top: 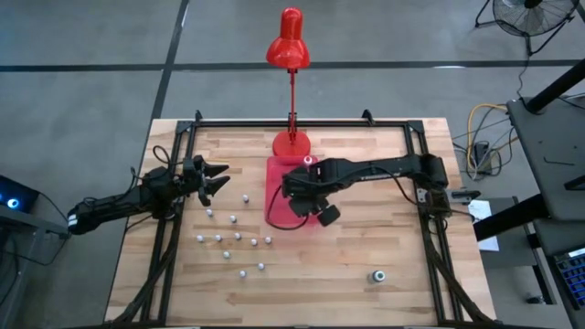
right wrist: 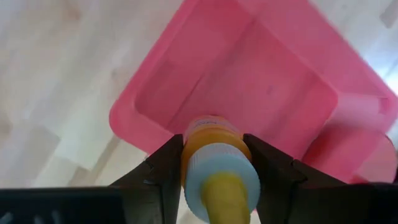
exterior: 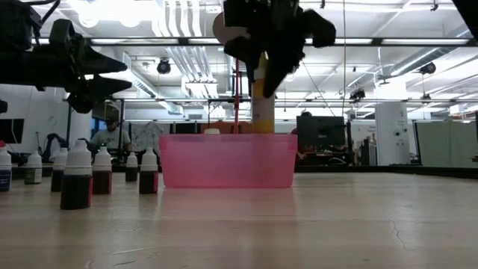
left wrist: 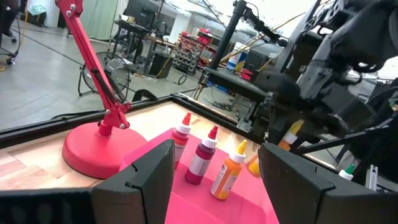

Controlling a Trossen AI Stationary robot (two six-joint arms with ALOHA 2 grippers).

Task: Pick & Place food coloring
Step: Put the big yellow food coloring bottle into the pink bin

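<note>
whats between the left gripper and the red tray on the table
In the high view, the stretch between the left gripper and the tray holds one small bottle on bare wood; the other small bottles stand nearer the table's front.

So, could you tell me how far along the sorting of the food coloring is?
Done: three bottles, pink-, red- and orange-capped, stand in the pink tray. In hand: the right gripper holds the yellow-capped bottle above the tray. Left: the many small bottles scattered on the table, and one bottle apart near the front. The left gripper waits open over the table's left side.
</note>
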